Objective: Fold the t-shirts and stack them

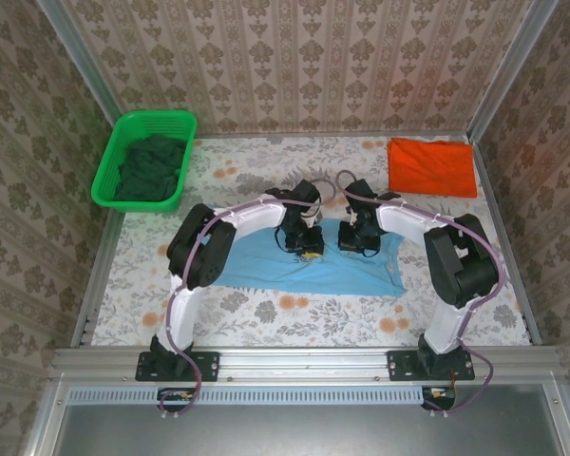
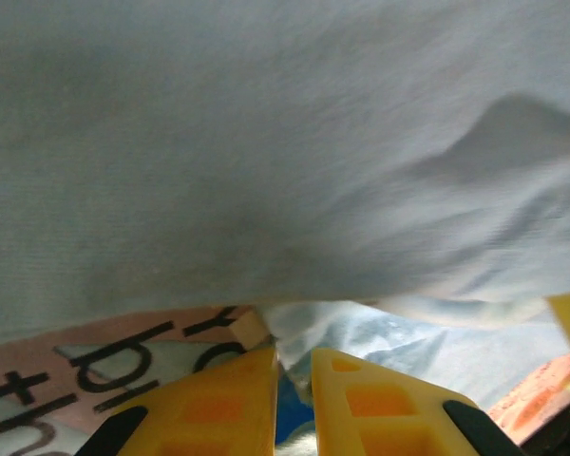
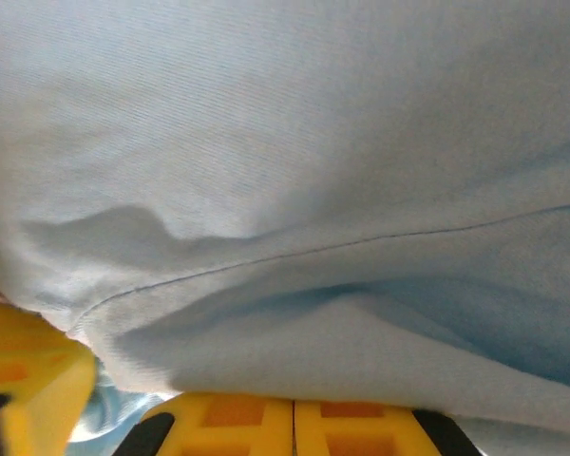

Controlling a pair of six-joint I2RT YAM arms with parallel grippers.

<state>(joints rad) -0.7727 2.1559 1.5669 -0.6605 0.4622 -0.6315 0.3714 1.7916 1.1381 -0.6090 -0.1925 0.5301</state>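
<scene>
The light blue t-shirt [image 1: 266, 268] lies spread across the middle of the flowered tabletop [image 1: 266, 312]. The left gripper [image 1: 304, 245] and the right gripper [image 1: 358, 239] sit side by side over its middle. In the wrist views, the left gripper's jaws are part open, and the right gripper's are shut at the cloth of this shirt. The folded orange-red t-shirt [image 1: 432, 167] rests at the far right corner, and the green basket [image 1: 133, 203] at the far left.
</scene>
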